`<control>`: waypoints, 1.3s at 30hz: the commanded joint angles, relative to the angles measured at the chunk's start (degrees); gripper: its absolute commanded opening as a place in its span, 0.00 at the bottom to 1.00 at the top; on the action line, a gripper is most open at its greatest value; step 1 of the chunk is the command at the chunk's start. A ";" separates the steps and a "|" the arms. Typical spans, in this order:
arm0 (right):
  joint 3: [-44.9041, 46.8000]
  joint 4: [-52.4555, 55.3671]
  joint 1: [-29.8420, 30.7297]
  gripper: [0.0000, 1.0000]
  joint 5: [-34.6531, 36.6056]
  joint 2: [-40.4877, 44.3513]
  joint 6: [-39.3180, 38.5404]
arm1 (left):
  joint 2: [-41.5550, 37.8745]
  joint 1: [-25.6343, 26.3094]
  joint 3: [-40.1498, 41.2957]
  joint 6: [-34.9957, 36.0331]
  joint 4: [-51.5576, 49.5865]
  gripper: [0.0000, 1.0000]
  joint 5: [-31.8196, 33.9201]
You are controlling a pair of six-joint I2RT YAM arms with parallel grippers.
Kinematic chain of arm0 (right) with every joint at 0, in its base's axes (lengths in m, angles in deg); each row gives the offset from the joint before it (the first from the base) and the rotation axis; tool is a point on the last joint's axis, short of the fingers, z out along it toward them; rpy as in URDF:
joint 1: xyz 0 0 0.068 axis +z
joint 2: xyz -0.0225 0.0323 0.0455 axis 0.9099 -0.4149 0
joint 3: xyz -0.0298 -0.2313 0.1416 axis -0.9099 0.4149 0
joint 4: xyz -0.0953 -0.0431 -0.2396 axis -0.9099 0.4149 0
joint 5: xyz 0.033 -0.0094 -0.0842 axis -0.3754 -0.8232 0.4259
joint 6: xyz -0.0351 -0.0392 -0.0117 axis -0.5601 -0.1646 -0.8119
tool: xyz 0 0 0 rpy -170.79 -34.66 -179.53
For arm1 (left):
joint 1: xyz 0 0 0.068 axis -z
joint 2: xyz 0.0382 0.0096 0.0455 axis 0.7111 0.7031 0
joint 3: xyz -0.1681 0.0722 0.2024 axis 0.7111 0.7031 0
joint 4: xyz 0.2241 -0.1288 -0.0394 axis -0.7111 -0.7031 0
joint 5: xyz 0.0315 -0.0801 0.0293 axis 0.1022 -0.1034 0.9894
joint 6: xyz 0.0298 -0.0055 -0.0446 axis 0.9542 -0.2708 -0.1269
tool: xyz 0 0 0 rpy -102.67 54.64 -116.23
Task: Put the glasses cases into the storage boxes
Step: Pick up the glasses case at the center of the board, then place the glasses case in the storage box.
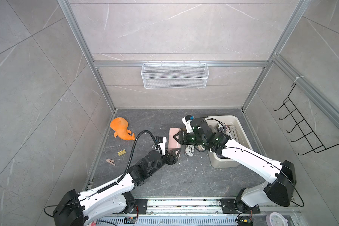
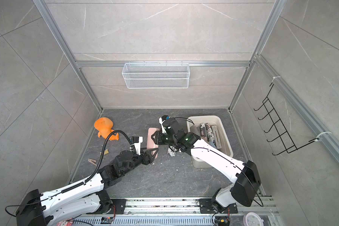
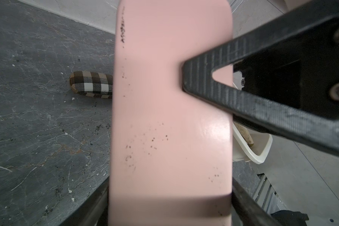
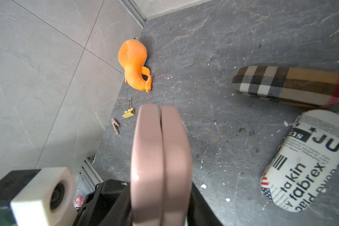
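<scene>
Tally
Outside one tub (image 1: 220,163), four: pink case (image 1: 174,131), newsprint case (image 1: 189,150), plaid case (image 4: 290,86), pale patterned case; one plush toy (image 1: 121,129), binder clip (image 1: 121,152), clothespin (image 1: 110,162).

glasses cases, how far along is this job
Done: several cases, newspaper-print and grey, already lie in the beige tub. In hand: the pink case is gripped by the left gripper at one end and the right gripper nearer its middle, seemingly a handover. Left: a plaid case, a newspaper-print case and a pale patterned case lie on the table outside the tub.
</scene>
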 commanded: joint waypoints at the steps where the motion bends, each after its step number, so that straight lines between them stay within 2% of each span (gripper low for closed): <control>1: -1.96 -0.76 0.25 0.37 -0.75 0.31 -0.51 | -0.78 -0.04 -1.73 1.79 3.69 0.78 -0.77; 3: -1.78 -1.09 0.26 0.35 -0.20 1.08 -0.45 | -0.91 -0.04 -1.60 0.70 2.48 0.92 1.06; 5: -2.59 0.19 0.27 0.35 0.91 1.65 -1.07 | -1.96 0.00 -1.21 0.01 0.91 0.99 2.64; 9: -5.16 3.28 0.11 0.35 4.18 2.60 -3.11 | -6.41 -0.05 -0.62 -0.47 -4.46 1.00 3.71; 14: -9.36 8.20 -0.94 0.35 7.31 1.59 -6.33 | -12.50 0.00 -1.29 -3.35 -17.61 1.00 10.65; 19: -11.28 12.56 -4.08 0.35 9.21 3.00 -9.05 | -17.74 0.00 -0.50 -6.45 -25.35 0.99 15.89; 23: -13.48 18.21 -8.41 0.35 10.51 4.71 -11.95 | -18.81 -0.04 -0.53 -9.26 -31.35 0.99 20.72; 28: -16.08 26.23 -16.34 0.35 13.30 6.54 -17.20 | -18.29 0.00 0.29 -11.49 -33.27 0.98 21.16; 31: -17.24 30.34 -20.44 0.35 17.30 6.95 -19.83 | -18.69 0.00 1.17 -12.04 -34.03 0.99 21.55; 39: -18.89 36.64 -25.92 0.35 22.10 4.13 -25.05 | -19.49 -0.10 2.27 -10.26 -33.83 0.99 22.12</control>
